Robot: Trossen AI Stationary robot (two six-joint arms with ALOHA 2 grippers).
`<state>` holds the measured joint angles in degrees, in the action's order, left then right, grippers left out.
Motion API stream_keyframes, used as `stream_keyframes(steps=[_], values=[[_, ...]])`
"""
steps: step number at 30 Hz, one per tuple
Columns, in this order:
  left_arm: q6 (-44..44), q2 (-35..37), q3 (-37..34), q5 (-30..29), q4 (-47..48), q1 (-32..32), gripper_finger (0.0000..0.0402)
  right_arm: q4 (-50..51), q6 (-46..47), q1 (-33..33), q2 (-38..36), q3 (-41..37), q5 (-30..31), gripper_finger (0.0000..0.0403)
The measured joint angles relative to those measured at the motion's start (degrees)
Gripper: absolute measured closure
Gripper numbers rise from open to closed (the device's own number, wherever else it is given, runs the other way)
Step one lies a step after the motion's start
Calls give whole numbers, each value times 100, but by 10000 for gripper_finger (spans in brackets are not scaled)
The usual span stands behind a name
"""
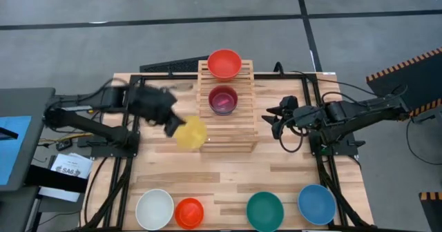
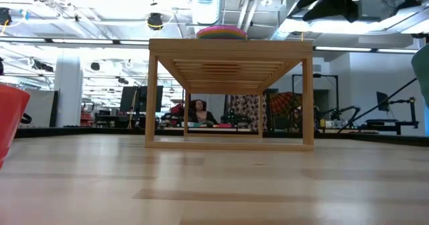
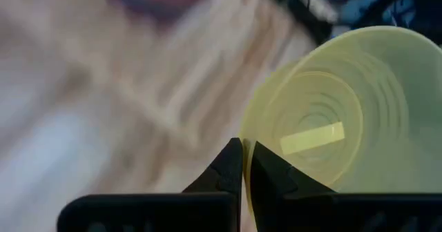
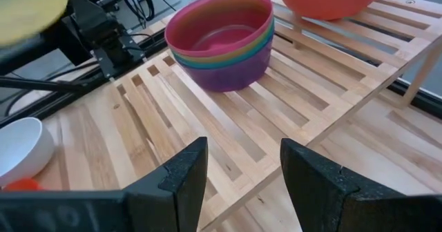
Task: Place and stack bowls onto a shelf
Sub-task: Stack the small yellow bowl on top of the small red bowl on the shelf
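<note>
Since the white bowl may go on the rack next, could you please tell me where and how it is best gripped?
Take the white bowl by its thin rim, coming straight down from above. It sits upright and open at the table's near edge, so one jaw can likely slip inside and one outside the wall. Choose the side away from the small orange bowl, which sits close beside it.

Left gripper (image 1: 173, 126): at the left front corner of the shelf (image 1: 238, 132), pinching the rim of a bowl (image 1: 191, 132).
Right gripper (image 1: 274, 116): just right of the shelf, apart from it.
On the shelf, between the grippers: a bowl stack (image 1: 223, 99); behind it, on the rear step, a single bowl (image 1: 224, 63).
Well in front of both grippers: four bowls (image 1: 266, 210) in a row along the table's (image 1: 228, 170) front edge.
</note>
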<state>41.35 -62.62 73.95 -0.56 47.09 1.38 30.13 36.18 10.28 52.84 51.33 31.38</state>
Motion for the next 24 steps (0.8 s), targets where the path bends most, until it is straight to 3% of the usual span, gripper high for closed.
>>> stream_keyframes(steps=[5,11,17,24], values=[[-1086,-970,1317,-15,5,897,401,-17,70,0,2,0,0,195],[-1685,-2164,2403,68,-9,1637,401,-16,238,13,0,0,-2,195],[-1931,-3012,2716,455,38,1929,401,-16,242,13,1,0,-11,195],[-2097,-3328,2725,444,83,2147,401,-13,243,13,2,0,-20,195]])
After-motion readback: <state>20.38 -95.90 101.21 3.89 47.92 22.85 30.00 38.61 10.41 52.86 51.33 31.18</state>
